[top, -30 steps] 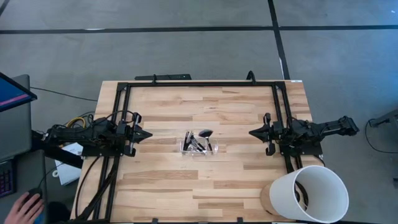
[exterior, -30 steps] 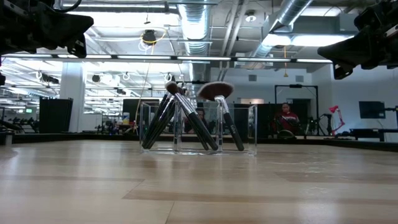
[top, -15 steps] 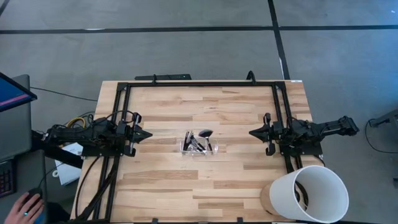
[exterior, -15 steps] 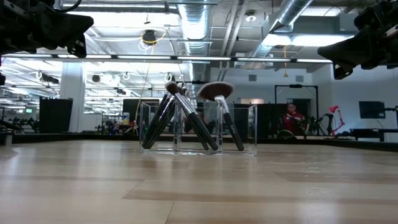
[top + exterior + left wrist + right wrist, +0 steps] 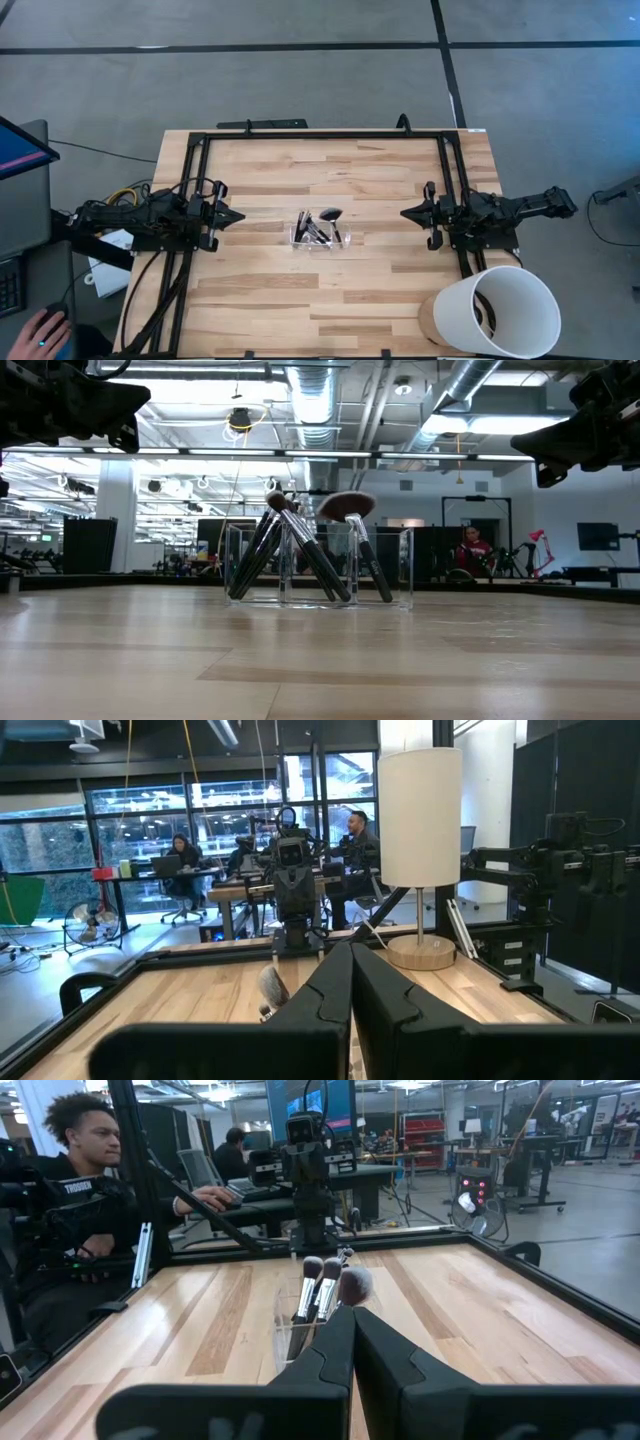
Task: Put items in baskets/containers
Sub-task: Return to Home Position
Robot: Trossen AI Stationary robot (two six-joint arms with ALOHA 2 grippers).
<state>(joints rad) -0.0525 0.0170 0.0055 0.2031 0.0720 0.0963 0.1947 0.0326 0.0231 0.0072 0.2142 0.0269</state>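
Note:
A small clear tray [image 5: 318, 238] [image 5: 320, 565] sits at the table's middle. Several dark-handled makeup brushes [image 5: 318, 228] [image 5: 300, 555] stand in it on their handle ends, leaning on its walls, heads up; one has a wide fan head [image 5: 346, 506] [image 5: 331, 213]. In the right wrist view the brush heads [image 5: 328, 1285] rise above the tray. My left gripper [image 5: 237, 216] [image 5: 351, 970] is shut, hovering at the table's left side. My right gripper [image 5: 407, 213] [image 5: 354, 1330] is shut, hovering at the right side. Both are well apart from the tray.
A large white cylindrical lamp [image 5: 500, 312] stands on a round wooden base at the table's near right corner. A black frame [image 5: 320, 133] runs along the table's edges. A person's hand [image 5: 42, 333] shows beyond the left edge; a seated person [image 5: 75, 1190] is nearby.

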